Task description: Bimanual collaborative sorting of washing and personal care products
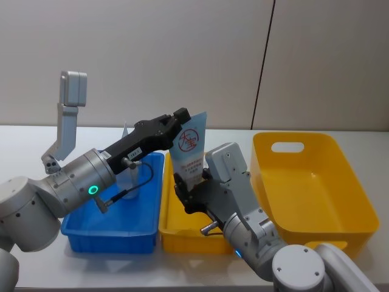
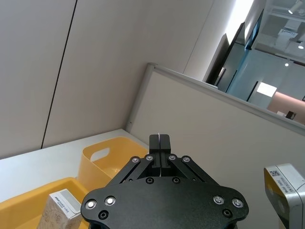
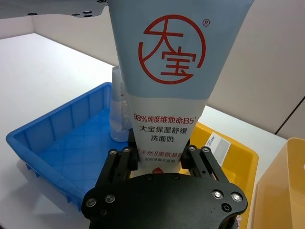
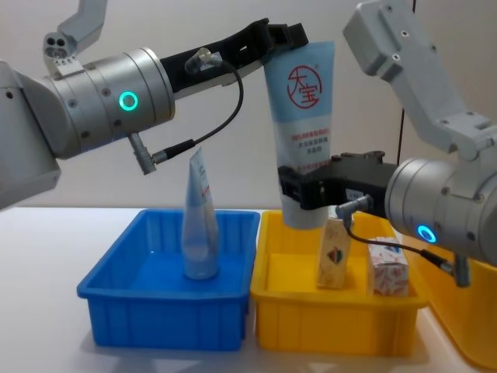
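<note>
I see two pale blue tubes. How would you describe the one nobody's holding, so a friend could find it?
Find the blue bin on the robot's left side. A light-blue tube stands inside it, cap down. The raised tube is clamped by the right gripper, with the left gripper shut on its top edge; this one stands free.

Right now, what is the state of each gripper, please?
Left gripper: fingers shut, the raised light-blue tube's top edge between them.
Right gripper: shut on the light-blue tube.
</note>
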Controlling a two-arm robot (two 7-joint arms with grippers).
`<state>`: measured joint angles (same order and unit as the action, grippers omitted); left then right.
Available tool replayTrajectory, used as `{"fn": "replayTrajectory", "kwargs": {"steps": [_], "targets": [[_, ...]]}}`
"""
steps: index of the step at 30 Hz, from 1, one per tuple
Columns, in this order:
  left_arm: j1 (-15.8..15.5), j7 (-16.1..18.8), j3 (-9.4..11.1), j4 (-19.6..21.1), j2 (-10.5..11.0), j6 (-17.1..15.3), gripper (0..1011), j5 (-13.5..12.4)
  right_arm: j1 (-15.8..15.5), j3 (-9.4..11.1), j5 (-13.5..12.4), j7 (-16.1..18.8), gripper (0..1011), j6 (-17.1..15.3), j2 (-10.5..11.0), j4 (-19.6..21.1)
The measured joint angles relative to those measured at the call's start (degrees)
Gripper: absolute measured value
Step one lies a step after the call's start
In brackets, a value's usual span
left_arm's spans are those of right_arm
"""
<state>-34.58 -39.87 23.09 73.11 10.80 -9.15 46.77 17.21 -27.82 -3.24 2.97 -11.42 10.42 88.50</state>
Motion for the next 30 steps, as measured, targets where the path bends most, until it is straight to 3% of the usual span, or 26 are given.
{"fn": "replayTrajectory", "kwargs": {"steps": [10,19,30], "targets": [[0.0,0.0,0.0,0.0,0.0,0.0,2,0.0,0.1,0.0,0.1,-0.1,284,-0.1,-0.1,-0.1],[0.0,0.0,0.0,0.0,0.0,0.0,243,0.0,-0.4,0.9,0.6,-1.5,193,-0.9,-0.6,0.2],[0.0,0.0,0.0,0.0,0.0,0.0,597,0.0,-1.5,2.9,1.5,-4.5,177,-1.2,-1.2,0.8]]}}
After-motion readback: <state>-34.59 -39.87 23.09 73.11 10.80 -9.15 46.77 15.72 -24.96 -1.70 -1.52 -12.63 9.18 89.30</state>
